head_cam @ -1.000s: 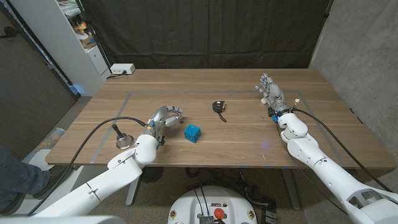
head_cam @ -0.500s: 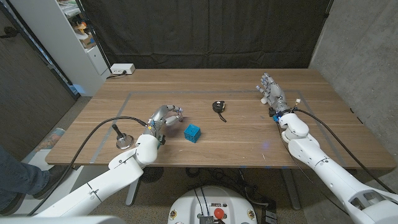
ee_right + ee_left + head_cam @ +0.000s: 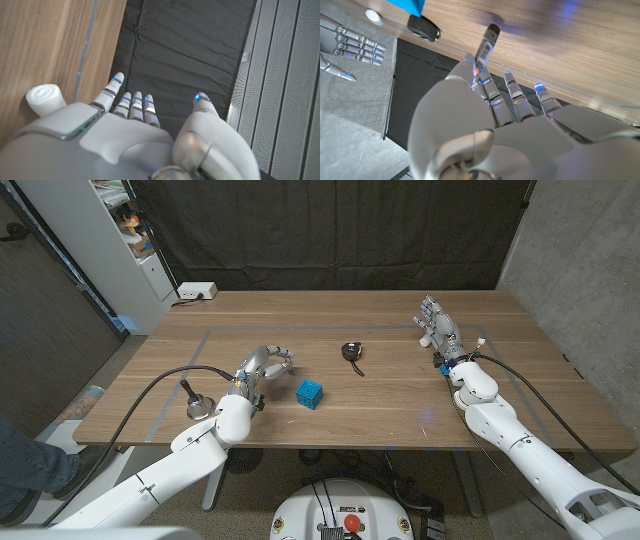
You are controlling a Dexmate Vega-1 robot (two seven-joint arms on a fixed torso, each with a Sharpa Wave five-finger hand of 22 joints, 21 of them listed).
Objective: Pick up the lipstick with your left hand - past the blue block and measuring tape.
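The lipstick (image 3: 486, 44), a slim tube with a barcode label, sticks out from my left hand (image 3: 485, 125), pinched at its upper end between the fingertips, just off the wood. In the head view my left hand (image 3: 260, 368) hovers left of the blue block (image 3: 309, 393), fingers curled. The black measuring tape (image 3: 351, 351) lies farther back and to the right. Block (image 3: 406, 5) and tape (image 3: 423, 28) also show in the left wrist view. My right hand (image 3: 440, 333) stands at the table's right side, fingers straight and apart, holding nothing.
A metal object with a black handle (image 3: 195, 402) stands left of my left arm. A white box (image 3: 196, 291) sits at the far left corner. A small white roll (image 3: 46, 98) lies by my right hand. A person's leg (image 3: 30, 465) shows at the lower left.
My left hand has risen a little, with the lipstick in it. The right hand, block and tape have stayed put.
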